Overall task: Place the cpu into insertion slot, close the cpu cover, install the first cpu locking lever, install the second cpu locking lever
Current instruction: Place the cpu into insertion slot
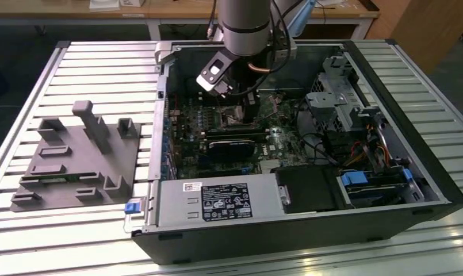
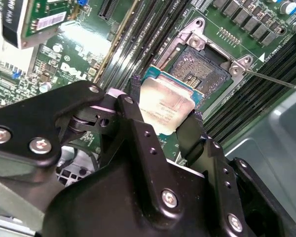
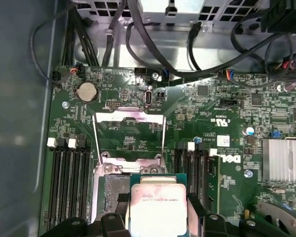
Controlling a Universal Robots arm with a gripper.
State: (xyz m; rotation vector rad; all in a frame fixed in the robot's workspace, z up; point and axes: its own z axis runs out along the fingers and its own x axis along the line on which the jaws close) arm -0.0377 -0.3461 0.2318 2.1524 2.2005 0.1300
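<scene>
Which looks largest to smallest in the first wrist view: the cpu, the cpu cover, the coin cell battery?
1. cpu cover and cpu: look alike; the cpu is nearer the camera, so unranked.
2. coin cell battery: smallest.

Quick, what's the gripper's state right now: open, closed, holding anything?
Gripper: closed on the cpu, holding it by its edges close to the open insertion slot.

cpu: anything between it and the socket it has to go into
Nothing visible. The small square silvery-tan cpu, gripped in the black end effector, hangs by the silver-rimmed square insertion slot, whose dark centre lies bare; the thin silver cpu cover frame is flipped open, away from it.
</scene>
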